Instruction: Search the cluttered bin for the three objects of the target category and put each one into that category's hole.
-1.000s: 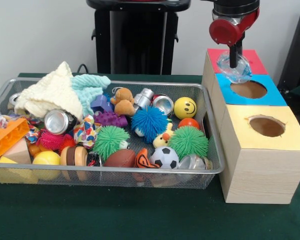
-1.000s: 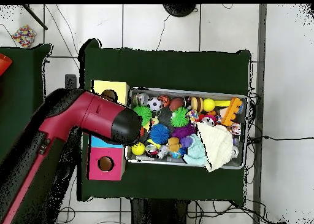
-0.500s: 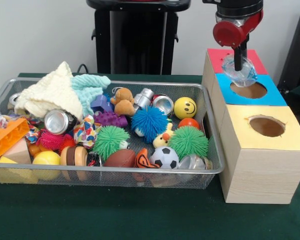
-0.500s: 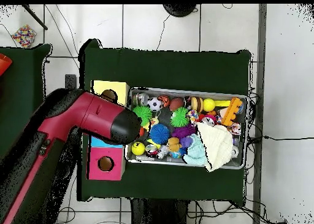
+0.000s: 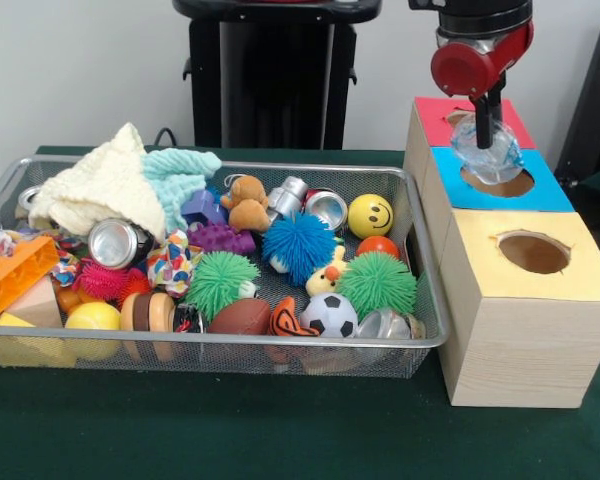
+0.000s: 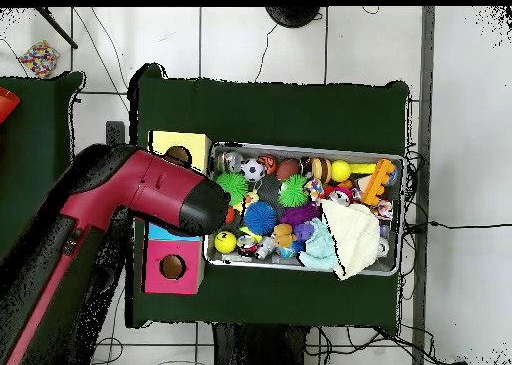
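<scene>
Wire-mesh bin (image 5: 420, 300) sits left of the blue box (image 5: 550, 192), packed with toys, balls and a crushed can (image 5: 117, 243). Over that box's hole (image 5: 498, 180) we see our gripper (image 5: 486, 138) clamped on a clear crumpled plastic bottle (image 5: 488, 155), its bottom right at the hole's rim.

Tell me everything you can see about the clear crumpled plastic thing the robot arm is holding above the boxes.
The clear crumpled plastic bottle looks thin, glossy and see-through with a bluish tint, squashed into a rounded lump. It hangs from the gripper, whose dark finger runs down its middle, right above the round hole in the blue-topped box. Its lower edge overlaps the hole's rim; whether it touches cannot be told. The overhead view hides it under the arm.
</scene>
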